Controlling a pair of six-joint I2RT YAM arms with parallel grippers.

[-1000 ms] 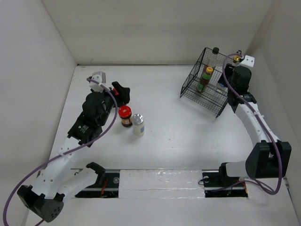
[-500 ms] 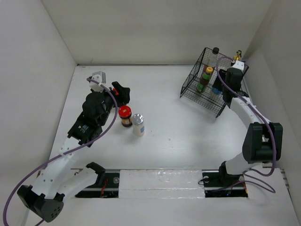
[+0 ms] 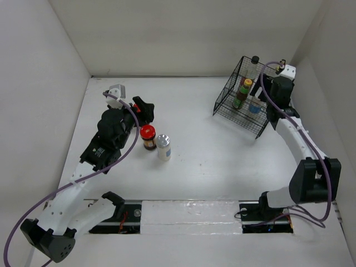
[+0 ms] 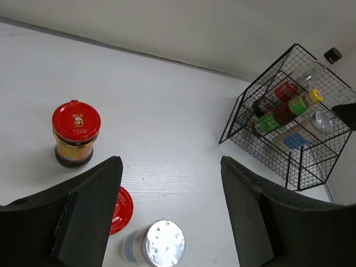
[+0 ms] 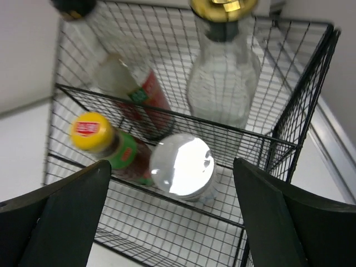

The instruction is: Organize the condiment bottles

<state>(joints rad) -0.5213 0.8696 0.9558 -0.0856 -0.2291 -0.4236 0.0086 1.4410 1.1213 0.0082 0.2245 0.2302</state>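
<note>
My right claw [image 5: 171, 167] hangs wide open above the black wire basket [image 3: 247, 119] and grips nothing. Inside the basket are a clear gold-capped bottle [image 5: 222, 72], a black-capped bottle [image 5: 128, 83] with a red label, a yellow-capped sauce bottle [image 5: 108, 144] with a green label, and a silver-lidded shaker [image 5: 186, 158]. The print on the yellow cap is too blurred to read. Well apart from the basket, on the white table [image 3: 206, 161] between white walls, my left claw [image 4: 169, 161] is also open, near a red-lidded jar [image 4: 75, 133], a second red lid [image 4: 119, 208] and another shaker [image 4: 156, 245].
</note>
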